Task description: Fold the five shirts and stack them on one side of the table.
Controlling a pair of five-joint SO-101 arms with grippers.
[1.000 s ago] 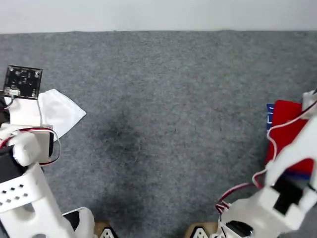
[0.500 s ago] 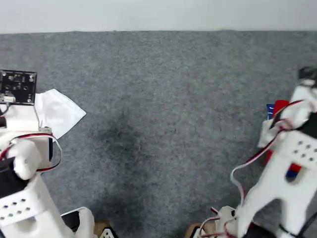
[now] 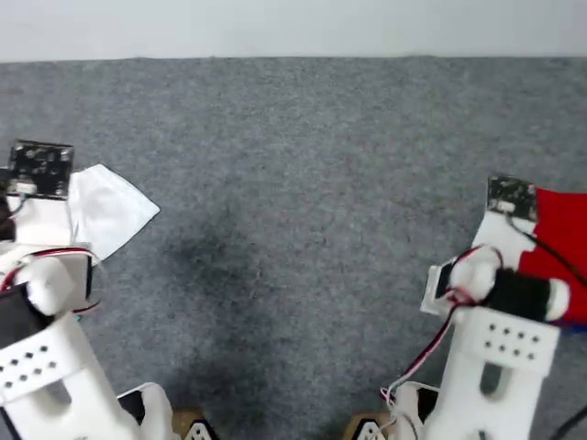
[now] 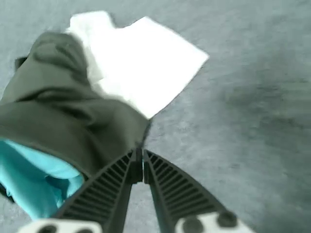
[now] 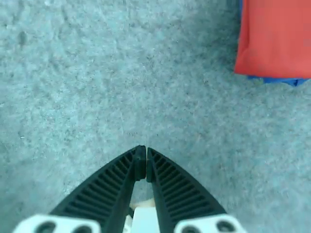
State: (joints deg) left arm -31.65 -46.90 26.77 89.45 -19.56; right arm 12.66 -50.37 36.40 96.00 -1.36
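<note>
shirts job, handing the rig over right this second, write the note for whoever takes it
Left tool: shut, tips at the edge of the dark shirt; can't tell if it pinches cloth.
Right tool: shut, empty, over the bare grey mat.
Done: red shirt lies folded on the blue shirt at the right side.
To do: white shirt, dark shirt and teal shirt lie heaped at the left side; fold each and add to the stack.
</note>
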